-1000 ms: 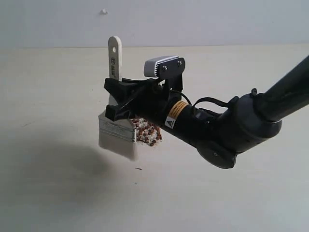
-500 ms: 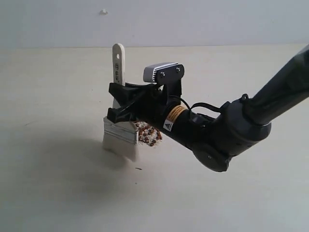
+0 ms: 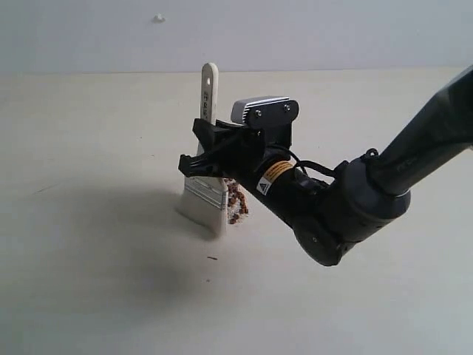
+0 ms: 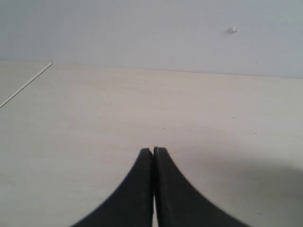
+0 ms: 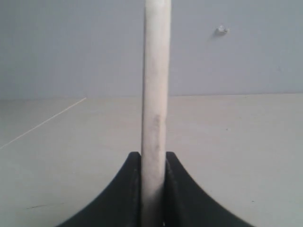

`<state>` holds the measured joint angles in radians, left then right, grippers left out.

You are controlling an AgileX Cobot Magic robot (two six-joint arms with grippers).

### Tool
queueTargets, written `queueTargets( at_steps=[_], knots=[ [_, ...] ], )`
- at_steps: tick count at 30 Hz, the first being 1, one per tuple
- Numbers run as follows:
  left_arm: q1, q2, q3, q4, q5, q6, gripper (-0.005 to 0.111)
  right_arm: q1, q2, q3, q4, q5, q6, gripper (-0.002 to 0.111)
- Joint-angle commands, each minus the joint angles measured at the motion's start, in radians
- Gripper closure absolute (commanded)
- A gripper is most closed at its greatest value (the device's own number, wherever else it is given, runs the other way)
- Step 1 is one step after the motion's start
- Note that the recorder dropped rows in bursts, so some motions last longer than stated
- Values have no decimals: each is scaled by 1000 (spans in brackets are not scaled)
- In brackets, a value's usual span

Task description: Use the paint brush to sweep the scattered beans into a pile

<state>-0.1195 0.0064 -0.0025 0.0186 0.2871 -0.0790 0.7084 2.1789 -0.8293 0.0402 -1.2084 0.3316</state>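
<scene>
The paint brush (image 3: 204, 194) stands nearly upright on the pale table, wooden handle up, silver ferrule and pale bristles down against the surface. My right gripper (image 3: 201, 150) is shut on its handle (image 5: 155, 94), which rises between the two black fingers in the right wrist view. Just right of the bristles a narrow strip of the pile (image 3: 236, 202) of reddish-brown beans and whitish crumbs shows; the rest is hidden behind the brush and the arm. My left gripper (image 4: 153, 150) is shut with nothing in it, over bare table, and is out of the exterior view.
The pale table (image 3: 89, 148) runs back to a grey wall. A small dark speck (image 3: 212, 258) lies in front of the brush. The black right arm (image 3: 347, 207) reaches in from the right edge. A small white mark (image 3: 158, 17) sits on the wall.
The right gripper has carried the brush to the right and turned it, so the bristles now cover most of the bean pile. The handle leans slightly right.
</scene>
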Motion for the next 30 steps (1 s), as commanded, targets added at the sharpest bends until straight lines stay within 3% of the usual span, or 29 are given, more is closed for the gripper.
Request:
queueTargets(
  at_steps=[1, 17, 24, 30],
  knots=[
    [-1, -6, 3, 3, -3, 4, 107, 2, -1, -8, -9, -13, 7, 108],
    [-1, -6, 3, 3, -3, 4, 107, 2, -275, -5, -249, -7, 119, 108],
    [-1, -6, 3, 3, -3, 4, 107, 2, -487, -5, -223, 432, -62, 108],
    [-1, -6, 3, 3, -3, 4, 107, 2, -672, -5, -51, 837, -239, 108]
  ],
)
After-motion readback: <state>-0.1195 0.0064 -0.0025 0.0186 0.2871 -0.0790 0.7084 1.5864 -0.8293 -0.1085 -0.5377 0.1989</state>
